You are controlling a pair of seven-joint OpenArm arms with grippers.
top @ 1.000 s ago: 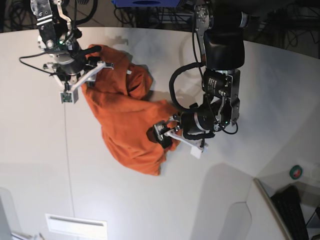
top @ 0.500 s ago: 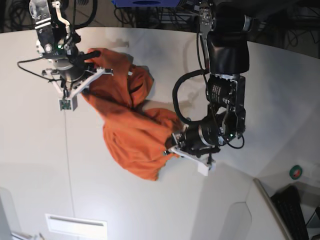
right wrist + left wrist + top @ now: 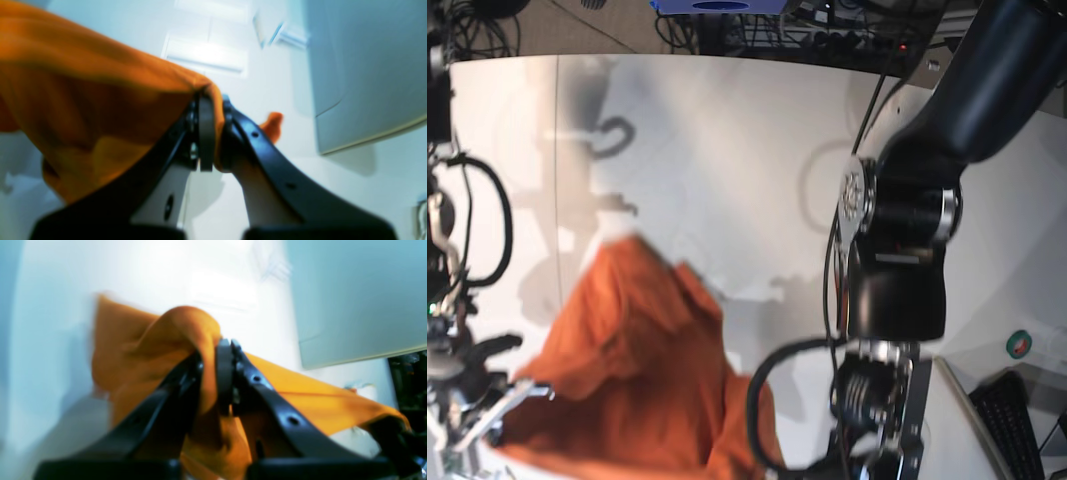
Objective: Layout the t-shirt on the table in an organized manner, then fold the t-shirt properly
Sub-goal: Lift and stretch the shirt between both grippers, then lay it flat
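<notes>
The orange t-shirt hangs lifted above the white table, stretched between both arms and close to the base camera. In the left wrist view my left gripper is shut on a bunched fold of the t-shirt. My right gripper is shut on another edge of the t-shirt, which drapes away to the left. In the base view the right gripper pinches the shirt's lower left corner. The left arm fills the right side, and its gripper is hidden at the bottom edge.
A thin dark seam runs down the table at the left. A small green round object and a dark keyboard lie at the right. A pale grey panel shows at the right in both wrist views. Cables crowd the far edge.
Both grippers closed on the shirt, then both arms rose steeply toward the camera. The shirt left the table and now hangs between them.
</notes>
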